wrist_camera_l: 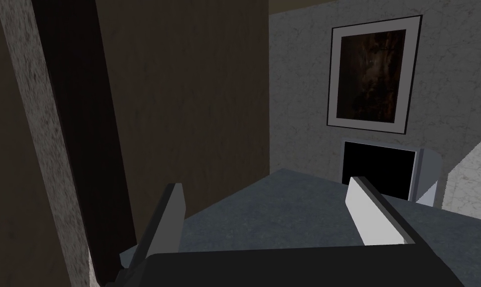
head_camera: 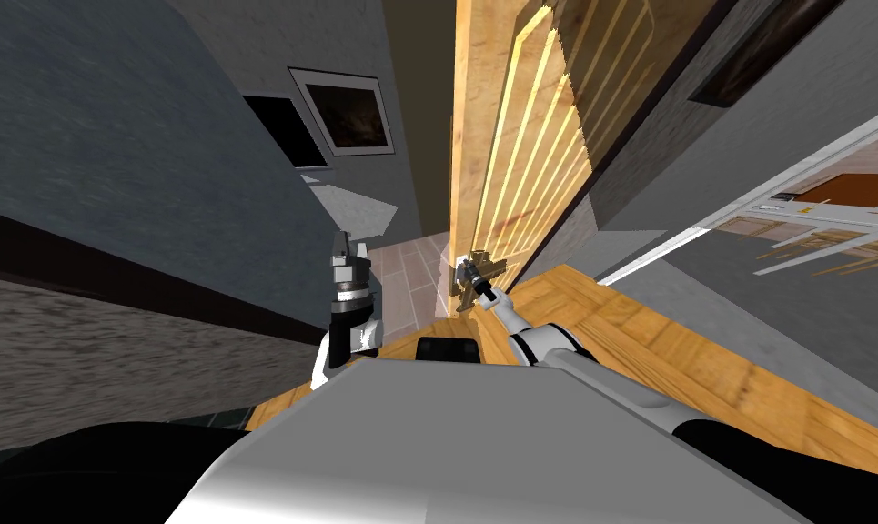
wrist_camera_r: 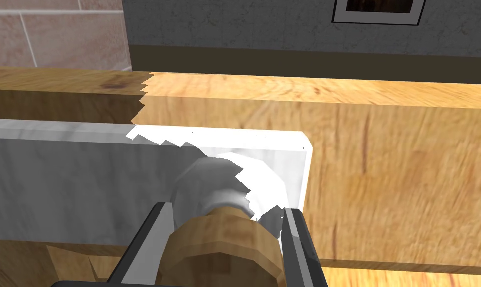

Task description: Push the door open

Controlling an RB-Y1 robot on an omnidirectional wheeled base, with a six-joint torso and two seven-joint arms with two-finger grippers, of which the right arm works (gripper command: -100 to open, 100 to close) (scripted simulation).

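- Right wrist view: the right gripper (wrist_camera_r: 225, 209) is clamped on the door's knob (wrist_camera_r: 219, 249), with one thin grey blade pressed against each side of it
- That knob is a rounded, faceted drum of golden wood on a pale grey neck
- Its neck joins a smooth, oblong, white-grey plate (wrist_camera_r: 60, 174) with a rounded corner
- This plate lies flat on the door (wrist_camera_r: 384, 164), whose wood is warm yellow-brown with streaky grain
- Seen from the head, the door stands ahead, slightly right of middle and nearly edge-on
- Its face carries a tall panel of thin, raised, brightly lit slats
- Knob and right gripper sit at the door's near edge, low down
- Underfoot is a wooden floor (head_camera: 664, 346) of broad honey-coloured boards, and past the door's edge lie pinkish rectangular tiles (head_camera: 409, 273)
- The left gripper (head_camera: 348, 244) is held up to the left of the door, well apart from it, beside a dark grey, speckled wall (head_camera: 109, 136)
- Its two flat blades stand wide apart with nothing between them
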